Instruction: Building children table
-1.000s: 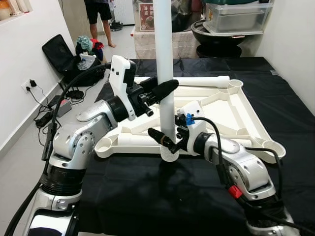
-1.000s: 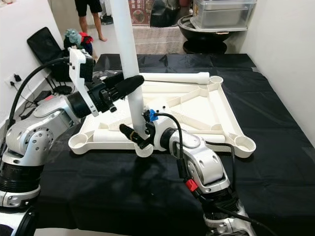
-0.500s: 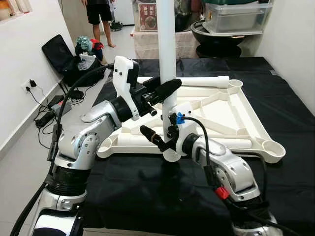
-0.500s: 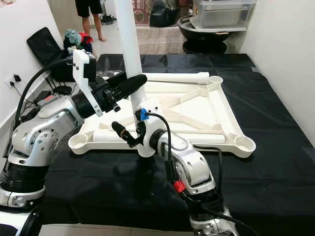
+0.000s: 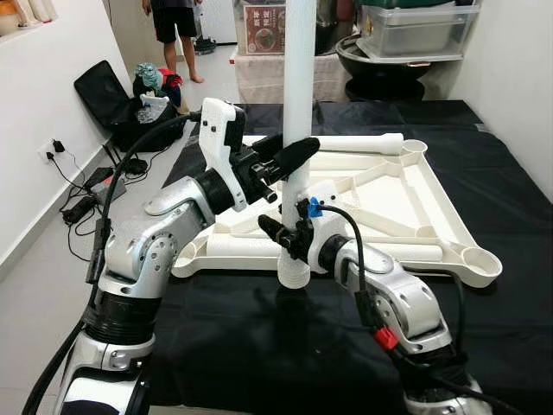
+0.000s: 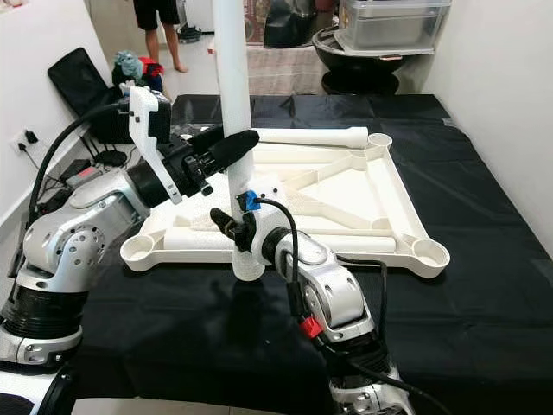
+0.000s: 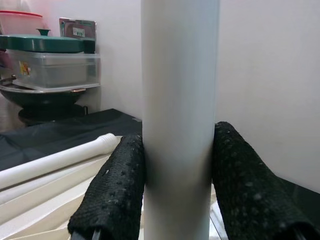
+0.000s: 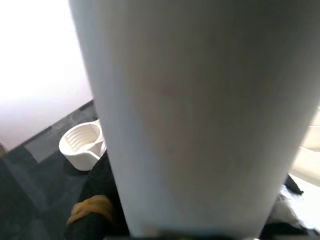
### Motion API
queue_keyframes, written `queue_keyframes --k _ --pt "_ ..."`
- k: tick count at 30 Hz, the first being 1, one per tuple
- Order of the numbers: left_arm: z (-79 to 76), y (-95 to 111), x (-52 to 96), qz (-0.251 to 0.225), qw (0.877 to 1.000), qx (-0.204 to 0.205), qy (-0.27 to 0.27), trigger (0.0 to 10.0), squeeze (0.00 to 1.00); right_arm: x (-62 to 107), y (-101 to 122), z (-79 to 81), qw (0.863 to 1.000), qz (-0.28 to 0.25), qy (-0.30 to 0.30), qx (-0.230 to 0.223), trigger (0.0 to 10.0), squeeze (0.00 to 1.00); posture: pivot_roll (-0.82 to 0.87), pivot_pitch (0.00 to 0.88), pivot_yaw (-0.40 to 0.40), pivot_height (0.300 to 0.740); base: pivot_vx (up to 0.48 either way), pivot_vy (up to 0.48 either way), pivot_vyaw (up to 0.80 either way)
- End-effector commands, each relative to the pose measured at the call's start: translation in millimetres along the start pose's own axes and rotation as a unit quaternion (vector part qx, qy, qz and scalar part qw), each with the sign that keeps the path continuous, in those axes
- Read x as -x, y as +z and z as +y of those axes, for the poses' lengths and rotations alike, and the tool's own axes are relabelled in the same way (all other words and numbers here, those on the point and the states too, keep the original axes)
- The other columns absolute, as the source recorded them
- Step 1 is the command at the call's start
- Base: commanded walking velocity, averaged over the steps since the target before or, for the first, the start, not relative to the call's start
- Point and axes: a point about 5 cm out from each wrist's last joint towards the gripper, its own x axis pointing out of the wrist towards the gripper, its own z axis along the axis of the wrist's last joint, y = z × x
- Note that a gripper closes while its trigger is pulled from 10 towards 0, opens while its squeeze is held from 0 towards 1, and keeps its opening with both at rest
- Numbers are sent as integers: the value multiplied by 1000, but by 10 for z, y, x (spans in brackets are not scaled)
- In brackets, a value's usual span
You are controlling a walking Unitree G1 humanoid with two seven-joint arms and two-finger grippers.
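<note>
A long white table leg [image 5: 299, 86] stands nearly upright, its lower end [image 5: 294, 272] just in front of the near rim of the upturned white tabletop [image 5: 449, 216] on the black cloth. My left gripper [image 5: 292, 156] is shut on the leg at mid height, its black fingers [image 7: 112, 195] pressed to both sides of it. My right gripper [image 5: 285, 238] is shut on the leg low down, close to its base. A second leg [image 5: 354, 144] lies along the tabletop's far side and a third [image 5: 233, 249] along its near side. A threaded corner socket [image 8: 82, 145] sits beside the held leg.
The black cloth [image 5: 259, 346] covers the work surface, whose left edge drops to the floor. A person [image 5: 173, 26] stands at the back left, near a black bag [image 5: 108, 95] and floor cables [image 5: 82, 199]. A lidded plastic box [image 5: 415, 30] on a dark basin stands behind.
The leg has been brought from a slight lean to nearly vertical. My right wrist has shifted left around its base. The left gripper has kept its hold.
</note>
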Motion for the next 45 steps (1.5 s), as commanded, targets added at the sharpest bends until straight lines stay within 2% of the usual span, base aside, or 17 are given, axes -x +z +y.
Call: queue_keyframes --k 1,10,11,12,13,14,16,27,30,31,32,34,36,37,40,41,45 --pt "-72 57 -40 -13 1000 -2 -19 0 0 -11 35 27 1000 -15 5 -18 0 0 -2 75 52 740 0 0 0" --pt "-90 86 -39 -23 1000 1 -21 0 0 -13 73 8 999 -26 -2 -26 0 0 -3 73 53 740 0 0 0" --pt "-95 99 -41 -28 999 4 -23 667 0 -13 76 0 999 -26 -4 -26 0 0 -3 73 53 740 0 0 0" --pt "-101 110 -42 -32 999 2 -26 10000 824 -14 78 -13 999 -28 -9 -27 0 0 -2 77 57 740 0 0 0" --pt "-106 116 -42 -34 999 1 -28 10000 824 -14 79 -21 999 -29 -12 -28 0 0 -2 77 57 740 0 0 0" --pt "-106 124 -37 -37 999 7 -31 10000 1000 -15 83 -32 999 -32 -17 -29 0 0 -1 77 55 740 0 0 0" --pt "-106 124 -37 -37 999 7 -31 10000 1000 -15 83 -32 999 -32 -17 -29 0 0 -1 77 55 740 0 0 0" --pt "66 699 203 -151 985 69 -38 10000 1000 41 116 -288 995 -50 -84 -26 0 0 -4 77 52 740 0 0 0" --pt "190 887 421 -183 981 68 -16 10000 1000 121 171 -497 988 -71 -131 -29 0 0 5 80 48 740 0 0 0" --pt "190 887 421 -183 981 68 -16 10000 1000 121 171 -497 988 -71 -131 -29 0 0 5 80 48 740 0 0 0" --pt "291 878 569 -175 983 55 19 10000 1000 186 220 -610 984 -89 -152 -34 0 0 6 81 43 740 0 0 0" --pt "291 878 569 -175 983 55 19 10000 1000 186 220 -610 984 -89 -152 -34 0 0 6 81 43 740 0 0 0" --pt "503 535 882 -126 982 57 131 10000 1000 330 330 -750 977 -125 -170 -38 0 0 3 83 40 740 0 0 0" --pt "554 214 1026 -90 974 75 194 10000 0 382 354 -762 976 -135 -166 -37 5490 0 -1 84 40 740 0 0 0" --pt "562 8 1120 -68 966 87 232 10000 0 410 363 -761 976 -139 -162 -36 5490 0 -1 84 40 740 0 0 0" --pt "483 -394 1227 -17 952 100 289 10000 0 448 370 -706 979 -147 -140 -33 10000 0 -8 85 35 740 0 0 0" --pt "280 -774 1215 36 940 117 318 10000 0 484 317 -559 984 -145 -93 -36 10000 0 -13 76 30 740 0 0 0"
